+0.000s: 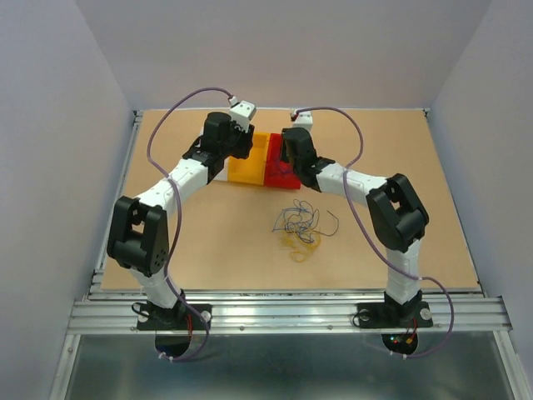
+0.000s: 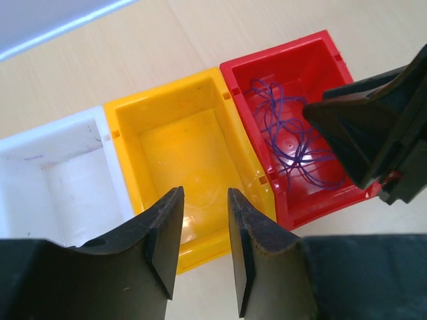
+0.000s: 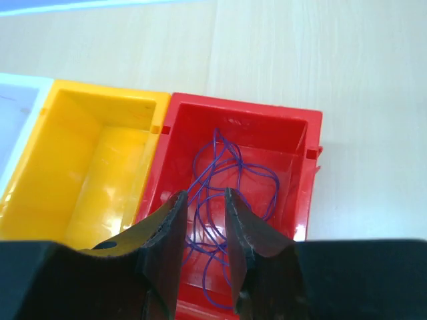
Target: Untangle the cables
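Observation:
A tangle of thin dark, yellow and pale cables point(image 1: 300, 225) lies on the tan table in front of the bins. One purple cable point(image 3: 233, 173) lies loosely coiled inside the red bin point(image 3: 247, 110), and the left wrist view also shows this purple cable point(image 2: 287, 133). My right gripper point(image 3: 205, 200) hovers over the red bin, jaws apart, with the purple strands lying below the gap and nothing pinched. My left gripper point(image 2: 205, 200) hangs above the near edge of the yellow bin point(image 2: 180, 140), open and empty. Both grippers, left point(image 1: 241, 142) and right point(image 1: 291, 150), sit close together at the bins.
A white bin point(image 2: 60, 167), the yellow bin point(image 1: 247, 162) and the red bin point(image 1: 279, 175) stand side by side at the table's far middle. Thick lavender arm cables point(image 1: 179, 104) loop above the arms. The right gripper's black body point(image 2: 373, 127) fills the right of the left wrist view.

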Controlling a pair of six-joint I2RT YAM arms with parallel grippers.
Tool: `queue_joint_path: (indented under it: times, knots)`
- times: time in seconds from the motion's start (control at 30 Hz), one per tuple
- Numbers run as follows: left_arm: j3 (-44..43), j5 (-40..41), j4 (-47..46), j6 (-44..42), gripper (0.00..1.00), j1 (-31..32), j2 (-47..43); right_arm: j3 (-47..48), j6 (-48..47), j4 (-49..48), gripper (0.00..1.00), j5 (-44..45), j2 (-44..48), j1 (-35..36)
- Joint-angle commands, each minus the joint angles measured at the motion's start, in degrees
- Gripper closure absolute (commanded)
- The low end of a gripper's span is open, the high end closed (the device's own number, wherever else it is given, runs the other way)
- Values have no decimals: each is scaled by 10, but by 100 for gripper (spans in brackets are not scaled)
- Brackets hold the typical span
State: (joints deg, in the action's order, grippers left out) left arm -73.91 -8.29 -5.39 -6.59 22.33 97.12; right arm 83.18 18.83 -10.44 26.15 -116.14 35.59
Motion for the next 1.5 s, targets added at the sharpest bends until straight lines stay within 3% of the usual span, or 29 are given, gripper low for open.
queue_joint_path:
  times: [0.0, 0.17, 0.3, 0.43, 0.57, 1.03, 1.47]
  knots:
    - [24, -38, -69, -29, 54, 10, -73, -63, -15, -78, 63, -7, 65, -3]
    - [86, -43, -101, -76, 49, 63, -119, -149, -7, -73, 49, -19, 175, -3]
    - [144, -92, -122, -120, 45, 107, -162, -226, 2, -36, 36, -1, 282, -3]
    - [150, -89, -110, -135, 42, 173, -153, -307, 8, 2, 20, 43, 397, -4]
    - [133, -76, -93, -111, 42, 216, -114, -338, 14, 50, 12, 88, 473, -4]
    - [15, 46, -55, -27, 37, 321, 82, -415, 45, 75, 8, 182, 638, -5]
    - [-14, 100, 10, -7, 38, 339, 90, -435, 38, 76, 5, 196, 680, -4]
